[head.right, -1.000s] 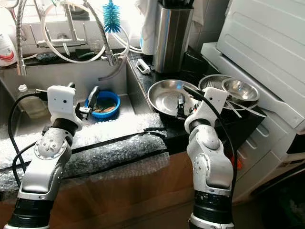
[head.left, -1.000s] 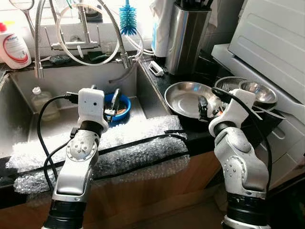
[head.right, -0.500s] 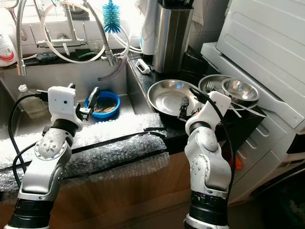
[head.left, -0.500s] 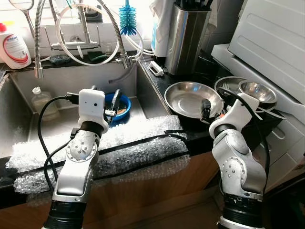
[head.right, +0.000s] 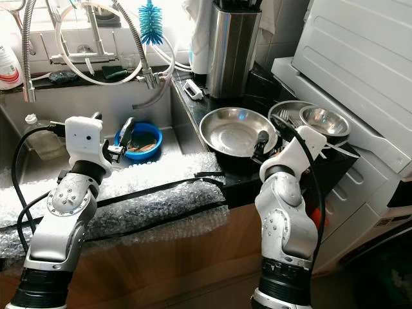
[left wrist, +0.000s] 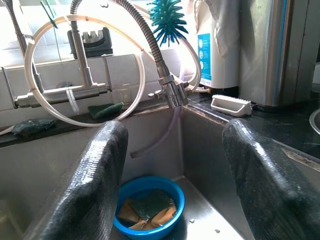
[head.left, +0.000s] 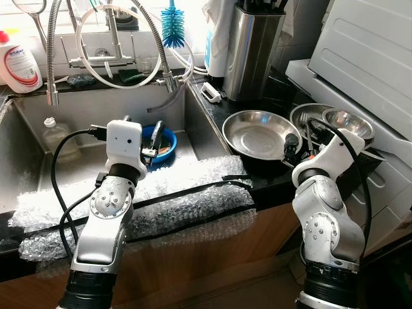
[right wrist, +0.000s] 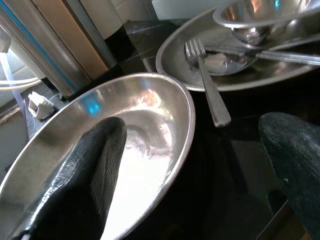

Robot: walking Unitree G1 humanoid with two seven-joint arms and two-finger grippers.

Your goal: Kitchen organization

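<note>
Our right hand point(right wrist: 190, 175) hangs with its fingers apart, straddling the near rim of the wide, shallow steel dish point(head.left: 261, 132) on the black counter point(head.left: 222, 106). We judge the polished metal slippery: a pinch on that thin, curved edge could skid off or tip the dish against the neighbouring plate point(right wrist: 260, 75) with its fork point(right wrist: 207, 82) and small bowl point(head.left: 347, 122). Our left hand point(left wrist: 175, 185), also spread, hovers over the sink point(head.left: 84, 109), above a round blue plastic bowl point(left wrist: 150, 207) of sponges.
</note>
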